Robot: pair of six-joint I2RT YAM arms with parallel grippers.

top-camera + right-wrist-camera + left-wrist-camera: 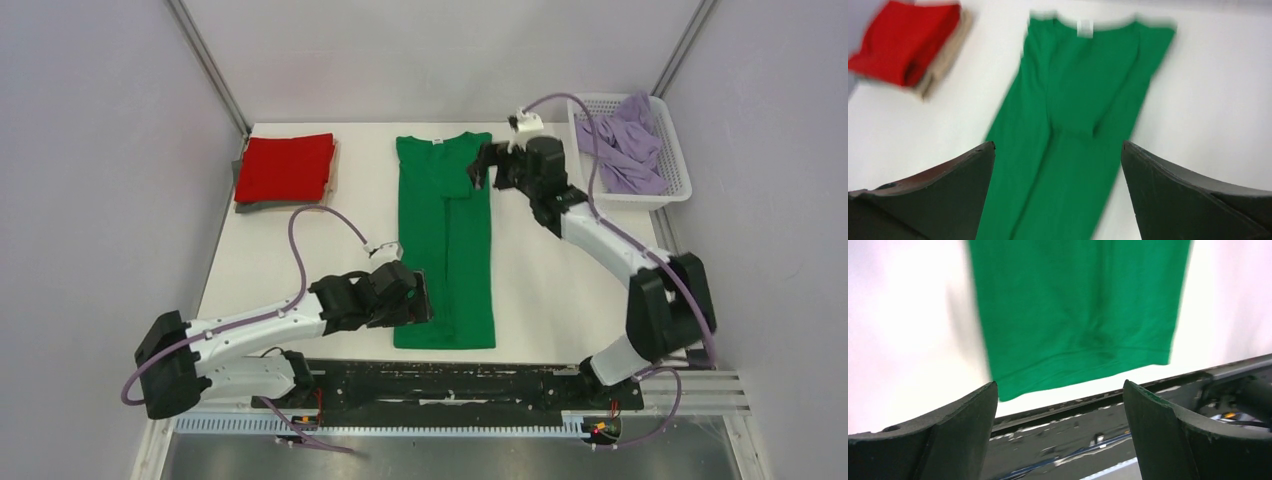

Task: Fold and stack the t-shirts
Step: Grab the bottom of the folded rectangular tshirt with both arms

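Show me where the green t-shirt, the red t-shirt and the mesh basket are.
green t-shirt (445, 240): top external view, middle of its folded body.
red t-shirt (284, 167): top external view, centre of its upper face.
white mesh basket (643, 202): top external view, near wall.

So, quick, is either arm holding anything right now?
Left end effector: open, holding nothing, near the hem of the green t-shirt.
Right end effector: open, holding nothing, above the same shirt.

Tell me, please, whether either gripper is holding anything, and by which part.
Nothing is held: the left gripper and the right gripper both stand open and empty, and the green t-shirt lies free of both.
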